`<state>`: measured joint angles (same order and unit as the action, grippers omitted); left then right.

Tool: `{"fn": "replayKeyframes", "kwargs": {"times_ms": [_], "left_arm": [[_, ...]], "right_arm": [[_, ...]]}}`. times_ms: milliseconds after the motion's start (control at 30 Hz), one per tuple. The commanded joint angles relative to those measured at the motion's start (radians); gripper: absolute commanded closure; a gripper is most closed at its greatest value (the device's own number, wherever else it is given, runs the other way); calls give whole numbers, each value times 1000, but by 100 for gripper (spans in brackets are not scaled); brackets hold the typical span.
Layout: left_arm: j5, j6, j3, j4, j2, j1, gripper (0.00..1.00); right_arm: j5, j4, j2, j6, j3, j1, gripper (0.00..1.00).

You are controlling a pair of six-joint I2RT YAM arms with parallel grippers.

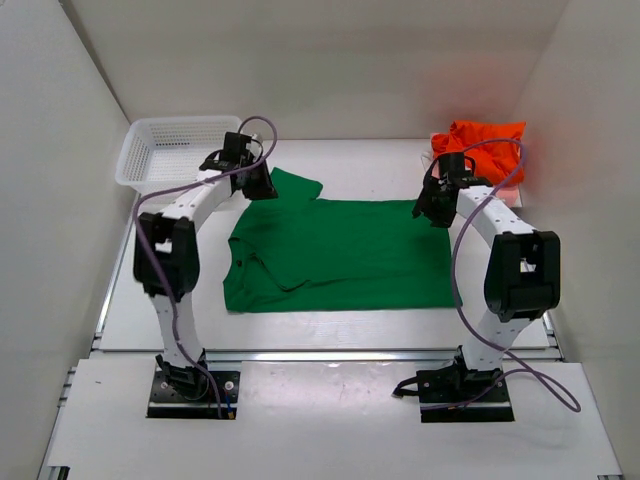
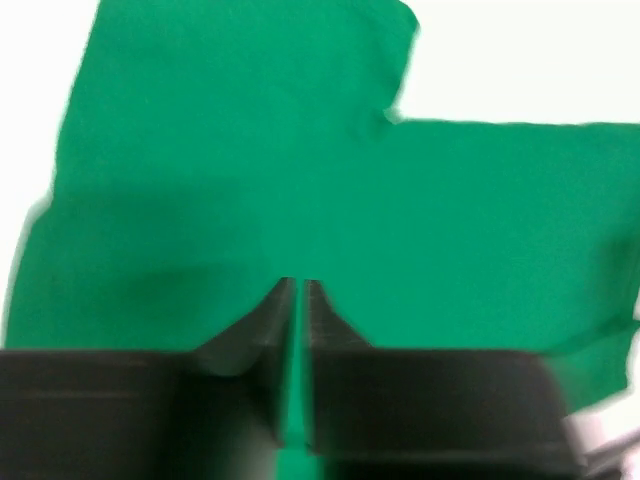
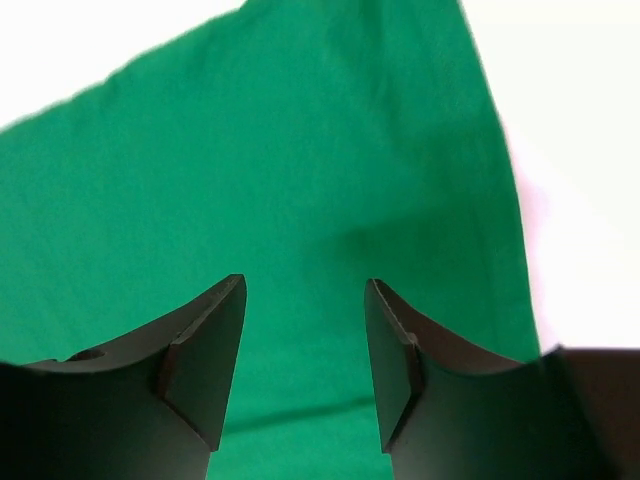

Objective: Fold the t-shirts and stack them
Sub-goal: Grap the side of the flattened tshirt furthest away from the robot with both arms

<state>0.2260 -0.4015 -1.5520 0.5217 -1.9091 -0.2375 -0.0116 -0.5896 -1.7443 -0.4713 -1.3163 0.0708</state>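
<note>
Green t-shirt [image 1: 340,255] lies spread flat beneath both grippers, ready for folding; the left gripper [image 2: 297,290] hangs over the sleeve, jaws nearly together, nothing visibly caught; the right gripper [image 3: 305,300] stands half open above the hem corner, likely to pinch it

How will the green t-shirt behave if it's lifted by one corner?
Probably floppy: the green t-shirt lies flat with soft creases and a folded-over part, so it should drape and hang. It looks thin, so likely light. Pushed across the smooth white table, it would more likely bunch than slide whole.
</note>
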Motion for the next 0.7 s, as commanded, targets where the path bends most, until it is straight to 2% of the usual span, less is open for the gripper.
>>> {"fn": "replayKeyframes", "kwargs": {"times_ms": [0,67,167,267,400,500,633,667], "left_arm": [[13,16,-172,-94,-71,7,67],[-58,36,-224,-100,-138,-3,50],[-123,47,-289,-140,-203,3,46],[-166,52,-399,-103,-306,1,37],[-217,111,-645,27,-464,-9,35],[-339,144,-822,134,-615,-20,30],[-337,153,-1070,259,-754,-11,31],[-330,148,-1080,267,-774,-10,30]], "right_arm": [[-82,184,-18,-108,6,-19,51],[-79,192,-56,-107,-23,-29,48],[-103,177,-104,-95,-70,-28,46],[-128,182,-132,-95,-80,-28,44],[-151,206,-135,-96,-55,-26,39],[-153,218,-135,-95,-35,-37,39],[-153,240,-121,-83,-26,-43,38],[-157,243,-121,-84,-23,-48,38]]}}
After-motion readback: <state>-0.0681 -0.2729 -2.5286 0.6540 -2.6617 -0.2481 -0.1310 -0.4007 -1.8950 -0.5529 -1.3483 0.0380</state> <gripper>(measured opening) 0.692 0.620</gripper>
